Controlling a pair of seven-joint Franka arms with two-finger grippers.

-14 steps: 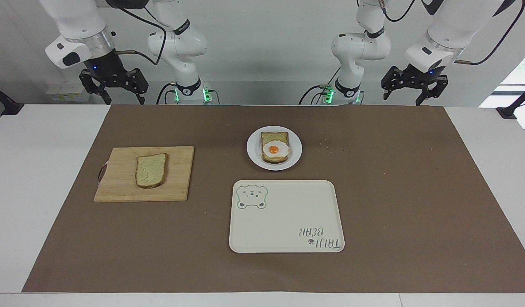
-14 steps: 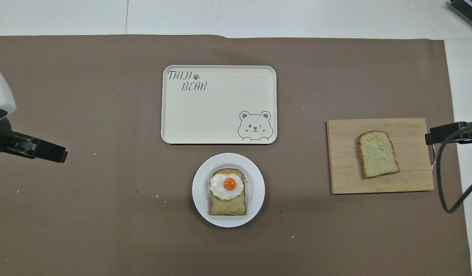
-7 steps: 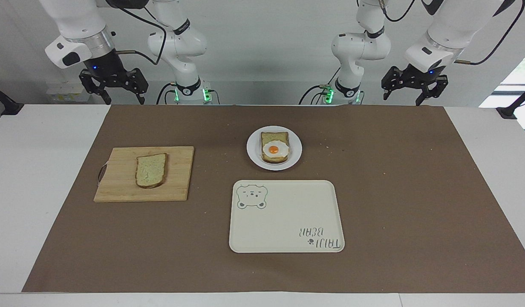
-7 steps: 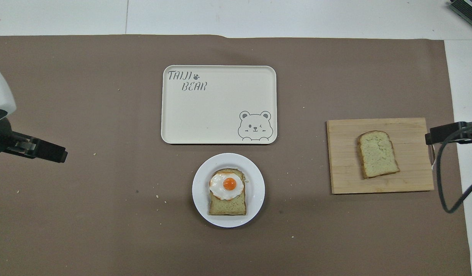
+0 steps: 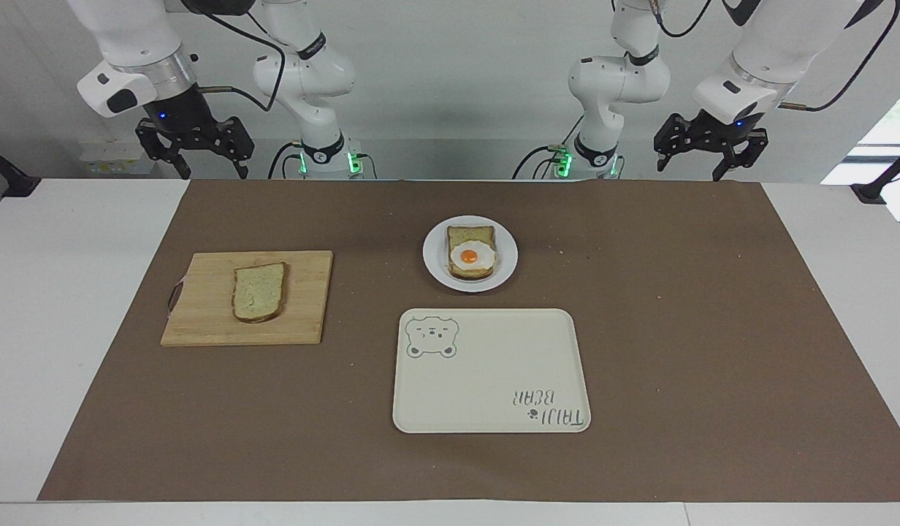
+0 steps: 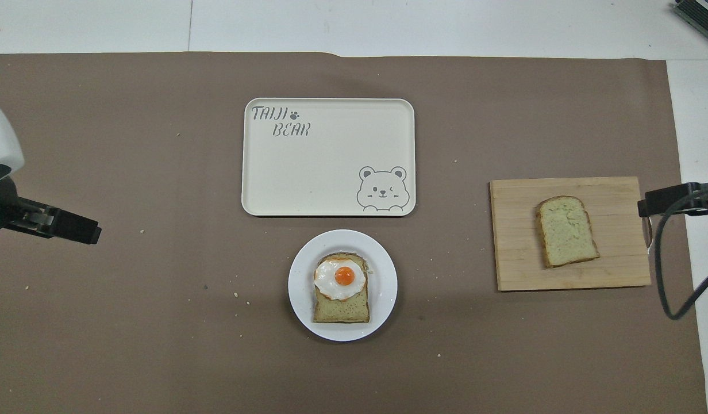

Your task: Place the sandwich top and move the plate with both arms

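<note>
The right gripper [image 5: 194, 157] hangs in the air high above the brown paper mat's [image 5: 676, 307] side at the right arm's end, midway between front and back, its two black fingers spread apart and holding nothing. The left gripper [image 5: 709, 155] hangs high over the mat's side at the left arm's end, also midway between front and back, fingers likewise apart and empty; both arms wait. One round white plate [image 5: 435, 274] sits mid-mat and serves as landmark: on it lies one bread slice with a fried egg [image 5: 471, 256], glossy white with an orange yolk. One sandwich top [image 5: 258, 292], pale, porous, brown-crusted, lies flat on the single rectangular wooden cutting board [image 5: 304, 307], well apart from the plate toward the right arm's end. One cream rounded-corner tray [image 5: 486, 365] with a bear drawing lies just beside the plate, farther from the robots.
</note>
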